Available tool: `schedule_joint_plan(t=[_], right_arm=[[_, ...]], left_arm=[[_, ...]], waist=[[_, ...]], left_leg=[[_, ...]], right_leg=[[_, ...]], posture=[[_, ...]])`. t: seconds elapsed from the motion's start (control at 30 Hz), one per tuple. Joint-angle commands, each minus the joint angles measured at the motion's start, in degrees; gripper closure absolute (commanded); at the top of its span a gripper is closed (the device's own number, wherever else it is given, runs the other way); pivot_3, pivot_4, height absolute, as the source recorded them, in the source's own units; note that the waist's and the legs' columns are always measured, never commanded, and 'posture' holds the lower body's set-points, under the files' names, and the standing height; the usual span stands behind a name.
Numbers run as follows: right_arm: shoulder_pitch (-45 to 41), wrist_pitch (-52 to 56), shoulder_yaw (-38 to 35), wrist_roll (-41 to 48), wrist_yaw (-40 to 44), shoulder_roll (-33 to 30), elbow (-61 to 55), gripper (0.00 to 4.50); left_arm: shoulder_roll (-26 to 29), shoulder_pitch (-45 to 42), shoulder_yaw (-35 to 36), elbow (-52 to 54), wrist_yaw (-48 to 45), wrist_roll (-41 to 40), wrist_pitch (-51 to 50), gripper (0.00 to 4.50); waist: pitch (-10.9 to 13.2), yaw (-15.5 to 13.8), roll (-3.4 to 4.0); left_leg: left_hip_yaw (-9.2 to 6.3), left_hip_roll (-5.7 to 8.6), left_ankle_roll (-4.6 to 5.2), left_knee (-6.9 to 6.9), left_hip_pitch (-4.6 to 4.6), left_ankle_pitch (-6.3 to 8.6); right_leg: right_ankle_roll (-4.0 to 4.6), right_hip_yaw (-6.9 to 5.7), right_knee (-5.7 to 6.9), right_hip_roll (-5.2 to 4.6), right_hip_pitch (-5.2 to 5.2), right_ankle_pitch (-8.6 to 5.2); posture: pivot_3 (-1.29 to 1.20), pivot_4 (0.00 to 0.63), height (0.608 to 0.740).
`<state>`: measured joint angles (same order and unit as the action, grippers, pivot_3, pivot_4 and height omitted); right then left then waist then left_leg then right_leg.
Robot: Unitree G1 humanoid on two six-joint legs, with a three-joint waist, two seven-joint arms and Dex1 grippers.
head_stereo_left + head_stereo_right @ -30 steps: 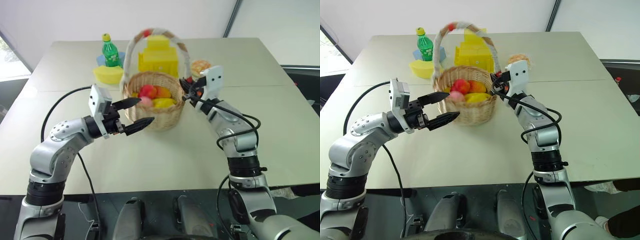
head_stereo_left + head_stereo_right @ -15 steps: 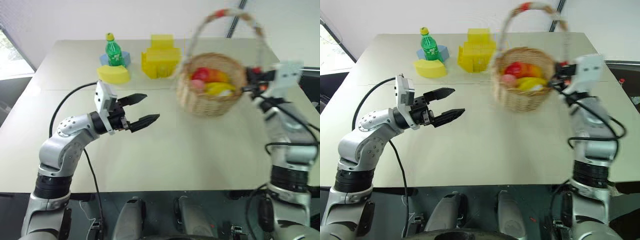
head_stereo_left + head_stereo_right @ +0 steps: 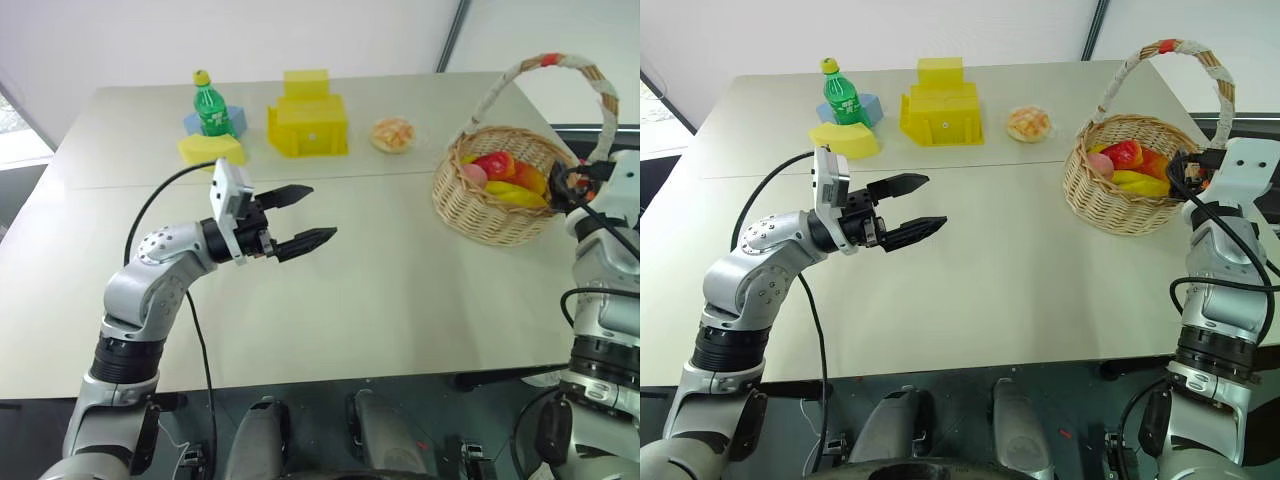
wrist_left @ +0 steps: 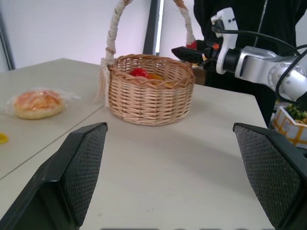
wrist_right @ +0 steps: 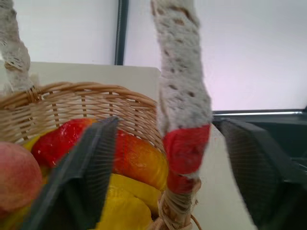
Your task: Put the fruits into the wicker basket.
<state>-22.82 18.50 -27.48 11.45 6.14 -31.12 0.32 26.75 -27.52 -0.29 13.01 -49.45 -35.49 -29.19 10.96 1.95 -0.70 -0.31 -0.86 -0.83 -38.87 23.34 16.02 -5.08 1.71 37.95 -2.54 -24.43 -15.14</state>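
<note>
The wicker basket (image 3: pixel 487 208) rests on the table near its right edge, its white-wrapped handle (image 3: pixel 548 66) arching above. A red strawberry (image 3: pixel 495 163), a yellow banana (image 3: pixel 513 193) and a pink peach (image 3: pixel 471 173) lie inside it. My right gripper (image 3: pixel 562 188) is at the basket's right rim. In the right wrist view its fingers (image 5: pixel 86 172) stand open on either side of the handle's base (image 5: pixel 184 143), apart from it. Over the middle of the table hovers my left gripper (image 3: pixel 312 214), open and empty, pointing toward the basket.
At the back of the table stand a green bottle (image 3: pixel 212 103), yellow block boxes (image 3: pixel 307 122), a yellow piece (image 3: pixel 212 150) and a wrapped bun (image 3: pixel 393 134). A person in dark clothing (image 4: pixel 268 19) stands beyond the table's right edge (image 3: pixel 600 330).
My right arm swung the basket from the table's middle to its right side and set it down. The right gripper has opened off the handle. The left gripper barely moved.
</note>
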Motion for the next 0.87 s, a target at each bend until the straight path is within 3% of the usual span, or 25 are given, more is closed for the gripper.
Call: schedule_joint_plan(t=[0.03, 0.2, 0.4, 0.6, 0.87], right_arm=[[2.4, -0.1, -3.7, -0.1, -1.1, -1.9, -7.4, 0.08], [12.9, -0.3, -5.1, 4.7, 8.6, -4.1, -19.4, 0.08], [22.9, 2.1, 7.8, 12.1, 25.9, -7.5, -30.9, 0.08], [14.6, 2.8, 19.9, 12.9, 28.9, -2.6, -26.0, 0.08], [9.7, -0.7, 21.9, 10.9, 32.0, -1.3, -17.0, 0.08]], left_arm=[[-0.2, 1.2, 1.1, -0.8, 1.5, 1.5, 1.6, 0.00], [2.6, 6.7, 4.8, -4.3, 3.6, 5.4, 4.8, 0.00], [7.3, 11.4, 8.8, -9.4, 2.9, 8.2, 8.6, 0.00], [8.4, 16.4, 13.7, -6.7, 6.8, 8.5, 7.9, 0.00], [8.2, 22.5, 17.6, -1.0, 8.5, 7.0, 7.1, 0.00]], waist=[[0.0, -0.2, 0.00], [0.0, -0.9, 0.04], [0.0, -0.7, 0.04], [0.0, -0.9, -0.01], [0.0, -1.4, -0.05]], left_leg=[[0.01, 0.00, 0.00, 0.00, 0.00, 0.00], [0.01, 0.00, 0.01, 0.02, 0.00, 0.01], [0.02, -0.08, 0.02, 0.02, -0.10, 0.01], [0.00, -0.09, 0.02, 0.00, -0.08, 0.01], [-0.06, -0.04, 0.01, 0.00, 0.00, 0.01]], right_leg=[[0.00, 0.00, 0.00, -0.02, 0.00, 0.00], [-0.01, 0.01, -0.04, -0.02, 0.00, -0.01], [-0.01, 0.00, -0.05, 0.05, 0.05, 0.00], [-0.01, -0.03, -0.05, -0.04, 0.08, 0.00], [-0.01, -0.12, -0.11, -0.25, 0.08, 0.00]], posture=[[0.00, 0.150, 0.740], [0.00, 0.150, 0.740], [0.00, 0.150, 0.740], [0.00, 0.150, 0.740], [0.00, 0.150, 0.740]])
